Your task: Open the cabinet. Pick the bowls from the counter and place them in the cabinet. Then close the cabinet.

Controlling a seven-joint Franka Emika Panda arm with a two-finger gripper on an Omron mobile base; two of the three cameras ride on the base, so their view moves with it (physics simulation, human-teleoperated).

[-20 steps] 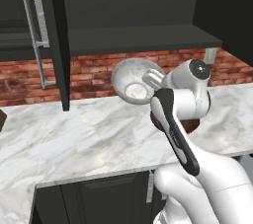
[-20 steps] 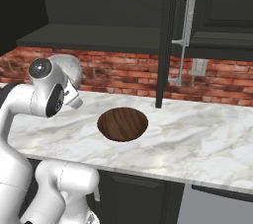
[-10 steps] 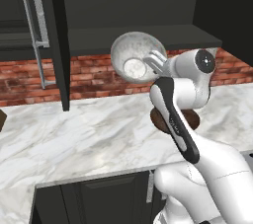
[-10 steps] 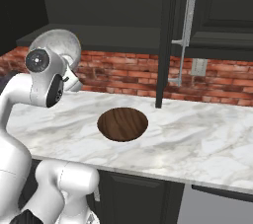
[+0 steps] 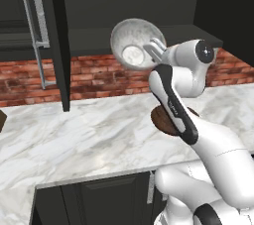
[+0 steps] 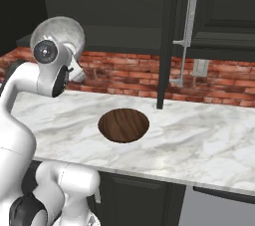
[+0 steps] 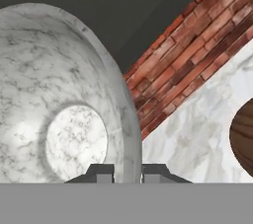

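Since a second earlier, one marble bowl (image 5: 133,44) had risen from just above the table (image 5: 74,140) to the open cabinet (image 5: 149,6), tilted on its side, rim clenched in the jaws of the gripper (image 5: 153,50); one wooden bowl (image 6: 123,125) lay on the table

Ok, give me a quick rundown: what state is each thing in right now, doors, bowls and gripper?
Cabinet: both doors open, shelf bare where it shows.
Left door: swung open, edge toward the camera.
Right door: swung open.
Marble bowl: lifted off the counter, tipped on its side, at shelf height.
Wooden bowl: upright on the counter, untouched.
Gripper: shut on the marble bowl's rim.
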